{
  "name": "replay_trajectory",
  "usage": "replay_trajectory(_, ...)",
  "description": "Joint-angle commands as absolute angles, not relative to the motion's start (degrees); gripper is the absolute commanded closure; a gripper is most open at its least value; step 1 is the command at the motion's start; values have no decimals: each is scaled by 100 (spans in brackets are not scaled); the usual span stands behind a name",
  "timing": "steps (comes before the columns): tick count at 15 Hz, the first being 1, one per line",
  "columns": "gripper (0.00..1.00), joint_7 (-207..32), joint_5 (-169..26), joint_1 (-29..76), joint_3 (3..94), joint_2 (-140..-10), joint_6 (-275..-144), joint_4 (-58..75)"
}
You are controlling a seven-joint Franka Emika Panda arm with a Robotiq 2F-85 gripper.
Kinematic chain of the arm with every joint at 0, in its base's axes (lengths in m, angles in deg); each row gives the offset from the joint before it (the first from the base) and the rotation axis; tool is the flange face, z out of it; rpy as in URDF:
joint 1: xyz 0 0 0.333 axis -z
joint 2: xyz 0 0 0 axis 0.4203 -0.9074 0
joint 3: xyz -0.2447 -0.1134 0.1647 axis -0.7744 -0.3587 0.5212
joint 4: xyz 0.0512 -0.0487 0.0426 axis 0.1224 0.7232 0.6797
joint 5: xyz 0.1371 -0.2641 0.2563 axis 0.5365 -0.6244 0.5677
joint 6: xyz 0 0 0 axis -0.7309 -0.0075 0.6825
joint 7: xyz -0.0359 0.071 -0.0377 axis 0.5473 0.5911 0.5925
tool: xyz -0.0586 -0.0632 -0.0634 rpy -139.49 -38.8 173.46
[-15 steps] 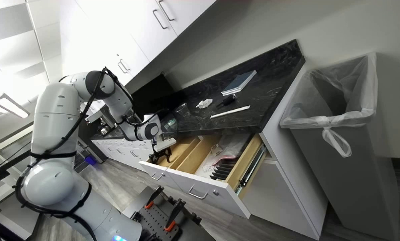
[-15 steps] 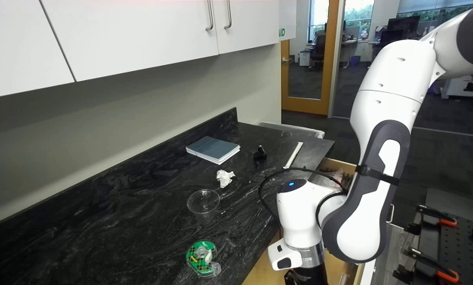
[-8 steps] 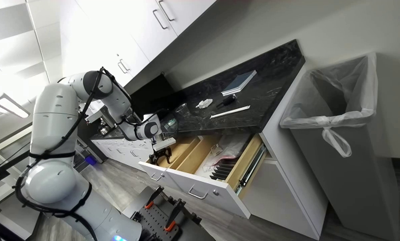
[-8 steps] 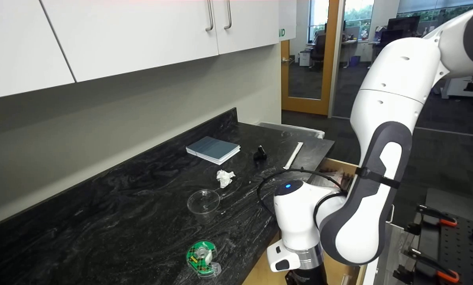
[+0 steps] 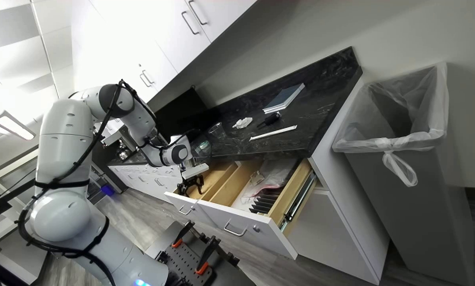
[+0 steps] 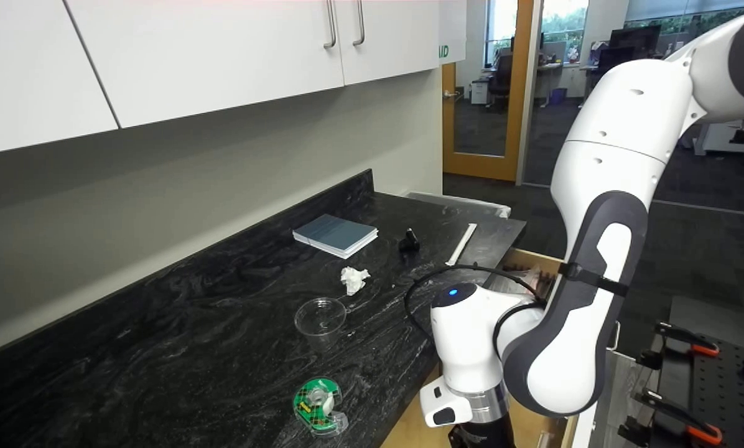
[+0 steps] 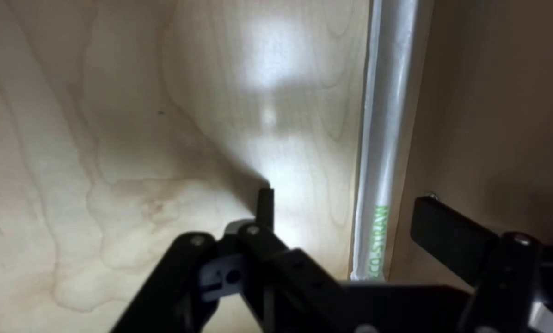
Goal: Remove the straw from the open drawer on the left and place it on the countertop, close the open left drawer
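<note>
A straw in a clear-white wrapper with green lettering [image 7: 387, 115] lies along the edge of the light wood floor of the open left drawer [image 7: 119, 115], beside a brown wall. My gripper [image 7: 346, 206] is open and empty, with the straw between its fingers in the wrist view; the left fingertip nearly meets its shadow on the floor. In an exterior view the gripper [image 5: 192, 188] is low inside the left drawer [image 5: 211, 180]. The straw is hidden in both exterior views. The black marbled countertop [image 5: 305, 111] is also in an exterior view [image 6: 179, 348].
The right drawer [image 5: 257, 226] is also open, holding papers and black dividers. On the countertop are another white-wrapped straw [image 5: 273, 133], a black object [image 6: 409, 241], crumpled paper [image 6: 354, 280], a clear cup [image 6: 320, 318], a tape dispenser [image 6: 317, 404] and a book stack [image 6: 334, 233]. A bin [image 5: 420, 198] stands beyond.
Since one second ago the arm and wrist have shifted slightly, with the gripper a touch less open. In the last half second nothing has visibly moved.
</note>
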State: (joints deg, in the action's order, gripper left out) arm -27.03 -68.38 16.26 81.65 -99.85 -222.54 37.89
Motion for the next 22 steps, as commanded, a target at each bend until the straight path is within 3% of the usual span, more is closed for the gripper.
replay_trajectory(1, 24, -2418, -6791, 1829, 8321, -10090, -22479, 3869)
replay_trajectory(8, 25, -2407, -6839, 1798, 8312, -10249, -22415, 3820)
replay_trajectory(17, 23, -3352, -8044, 630, 7330, -10184, -22855, 3875)
replay_trajectory(20, 32, -3577, -8330, 508, 7265, -10167, -22877, 3869)
replay_trajectory(21, 53, -3621, -8383, 490, 7268, -10146, -22874, 3884)
replay_trajectory(22, 56, -3678, -8466, 455, 7249, -10113, -22871, 3899)
